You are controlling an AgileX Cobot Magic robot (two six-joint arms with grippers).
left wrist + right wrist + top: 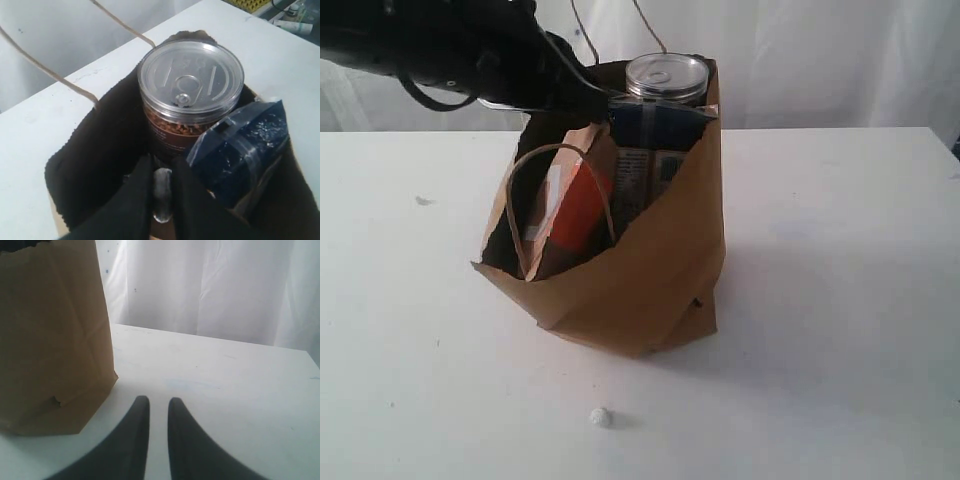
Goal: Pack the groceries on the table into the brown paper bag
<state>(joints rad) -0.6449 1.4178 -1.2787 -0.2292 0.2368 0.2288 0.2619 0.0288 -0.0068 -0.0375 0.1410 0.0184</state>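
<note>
The brown paper bag (640,290) stands mid-table (840,300), its top open and crumpled. A dark can with a silver pull-tab lid (666,78) (190,80) stands high at the bag's back. The long dark-blue packet (655,125) (245,145) leans against it. A brown pouch with an orange strip (575,215) stands upright nearer the front. My left gripper (603,97) (161,162) is at the bag's mouth beside the can, jaws nearly together. A grey shape shows in the slit; I cannot tell what it is. My right gripper (158,402) is shut on nothing, well above the table beside the bag (50,340).
The bag's cord handle (560,150) loops over the front opening; another cord rises behind. A small white pellet (601,417) lies on the table in front of the bag. A white curtain (210,285) hangs behind the far table edge.
</note>
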